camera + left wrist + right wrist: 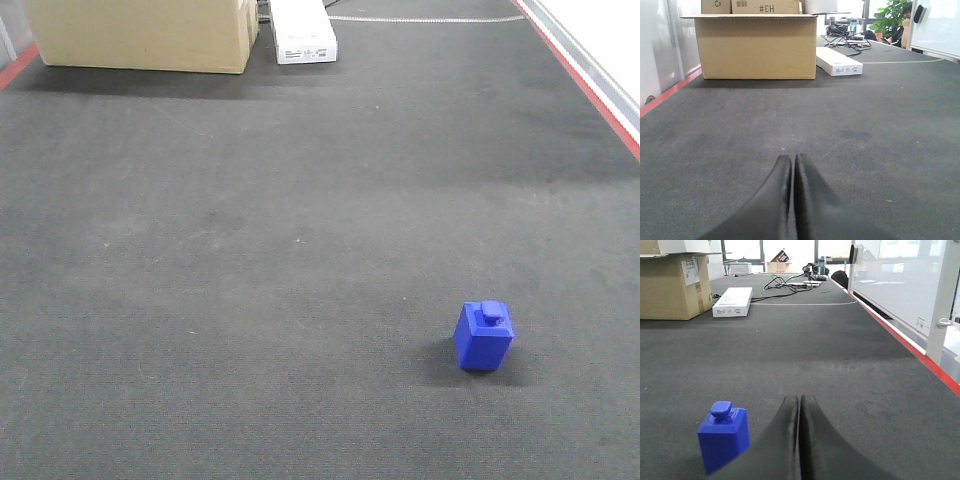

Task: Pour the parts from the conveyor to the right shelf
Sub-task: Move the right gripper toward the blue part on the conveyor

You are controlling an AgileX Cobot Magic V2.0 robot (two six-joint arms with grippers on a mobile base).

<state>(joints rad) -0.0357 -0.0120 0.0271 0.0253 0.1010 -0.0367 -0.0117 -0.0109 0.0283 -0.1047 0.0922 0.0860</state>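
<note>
Dark grey felt of the conveyor [250,250] fills nearly every view. On it, toward your right side, stands the one blue part [484,338], upright with its square knob on top. Your right hand [799,402] is held level, well above the belt with its jaws pressed together and nothing between them. The part is ahead of it, lower and to the left, clear of the fingers. Your left hand [792,165] is likewise closed and empty, and the part does not show in its view at all.

By the look of it you are at the pick-up, with no grasp made yet. The next move calls for you to spread the right hand's jaws, reach forward, left and down until the block's flat sides lie between them, then close. An off-centre pinch could tip or nudge it. The right shelf is not in view, so you will have to turn to find it.

At the belt's far end rest a cardboard box [140,35] and a flat white carton [302,30]. A red stripe [590,85] runs along the right edge, with a white panel [900,280] beyond it
</note>
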